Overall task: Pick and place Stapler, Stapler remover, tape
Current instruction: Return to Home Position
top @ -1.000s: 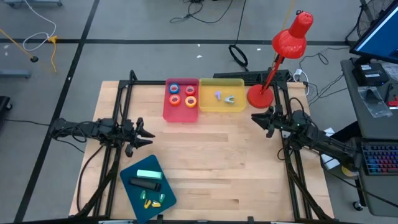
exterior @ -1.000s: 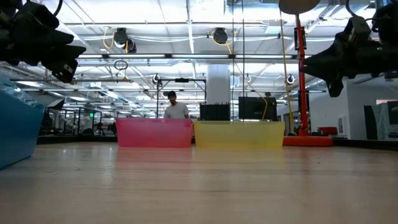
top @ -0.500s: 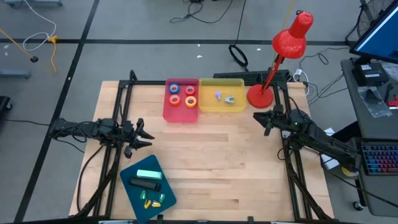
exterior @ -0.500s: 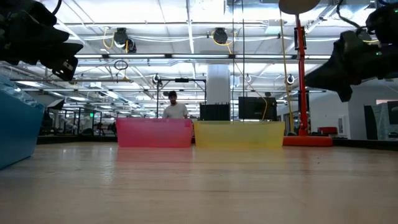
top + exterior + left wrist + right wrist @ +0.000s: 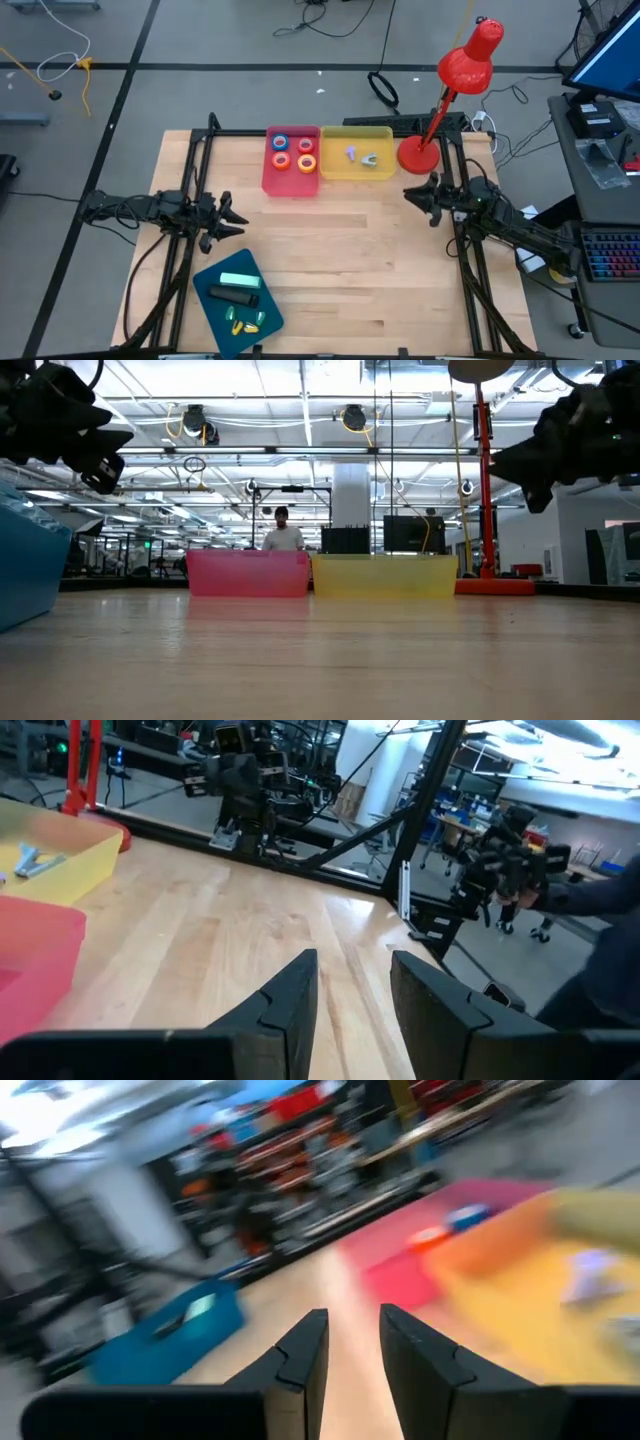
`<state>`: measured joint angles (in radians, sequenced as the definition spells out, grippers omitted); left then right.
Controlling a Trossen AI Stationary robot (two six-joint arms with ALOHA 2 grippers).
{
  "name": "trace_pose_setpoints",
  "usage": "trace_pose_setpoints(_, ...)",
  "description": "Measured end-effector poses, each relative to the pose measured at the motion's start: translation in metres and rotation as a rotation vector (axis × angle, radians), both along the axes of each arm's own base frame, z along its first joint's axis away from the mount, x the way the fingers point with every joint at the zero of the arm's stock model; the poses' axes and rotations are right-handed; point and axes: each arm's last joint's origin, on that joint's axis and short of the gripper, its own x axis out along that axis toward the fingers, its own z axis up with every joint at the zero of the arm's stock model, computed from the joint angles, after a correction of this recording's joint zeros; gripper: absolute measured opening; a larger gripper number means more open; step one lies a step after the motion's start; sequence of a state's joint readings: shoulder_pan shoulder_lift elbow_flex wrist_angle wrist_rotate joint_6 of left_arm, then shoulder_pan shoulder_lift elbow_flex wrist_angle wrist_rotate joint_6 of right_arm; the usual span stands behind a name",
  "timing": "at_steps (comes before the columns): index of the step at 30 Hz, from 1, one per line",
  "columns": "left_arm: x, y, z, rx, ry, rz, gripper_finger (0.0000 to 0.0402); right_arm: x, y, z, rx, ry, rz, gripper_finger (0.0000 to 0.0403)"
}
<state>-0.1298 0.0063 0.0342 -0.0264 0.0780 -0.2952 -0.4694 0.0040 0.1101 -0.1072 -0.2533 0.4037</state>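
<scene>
Four tape rolls (image 5: 293, 151), blue, red and two orange-yellow, lie flat in a pink bin (image 5: 272, 175) at the table's far edge. Beside it a yellow bin (image 5: 385, 172) holds a silvery stapler remover (image 5: 370, 158) and a small pale thing (image 5: 350, 153). A blue tray (image 5: 215, 310) near the front holds a teal block (image 5: 240, 281) and a black oblong thing (image 5: 232, 296); I cannot tell which is the stapler. My left gripper (image 5: 243, 212) (image 5: 350, 965) hovers open at the left side. My right gripper (image 5: 408, 193) (image 5: 352, 1320) hovers open at the right, with a narrow gap.
A red desk lamp (image 5: 455, 80) stands with its base (image 5: 418, 155) at the far right corner, close to my right gripper. Small yellow-green things (image 5: 243, 322) also lie in the blue tray. Bare wood lies between the two grippers. A person (image 5: 283, 532) stands far behind the table.
My right gripper has swung a little toward the table's right edge and back, turning at its wrist, and stays over the same spot. My left gripper has kept still.
</scene>
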Motion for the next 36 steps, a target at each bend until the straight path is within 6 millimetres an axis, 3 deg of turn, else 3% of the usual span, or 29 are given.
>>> trace_pose_setpoints(6, 0.0, 0.0, 0.0, -0.029, 0.006, 0.0, 0.0129, 0.001, 0.008, 0.001, 0.125, -0.028, 0.266, 0.0086)
trace_pose_setpoints(16, 0.0, 0.0, 0.0, -0.025, 0.005, 0.0, 0.0129, 0.001, 0.008, 0.016, 0.047, -0.175, 0.273, 0.0086)
trace_pose_setpoints(36, 0.0, 0.0, 0.0, -0.026, 0.005, 0.001, 0.0129, 0.001, 0.008, 0.017, 0.043, -0.182, 0.272, 0.0086)
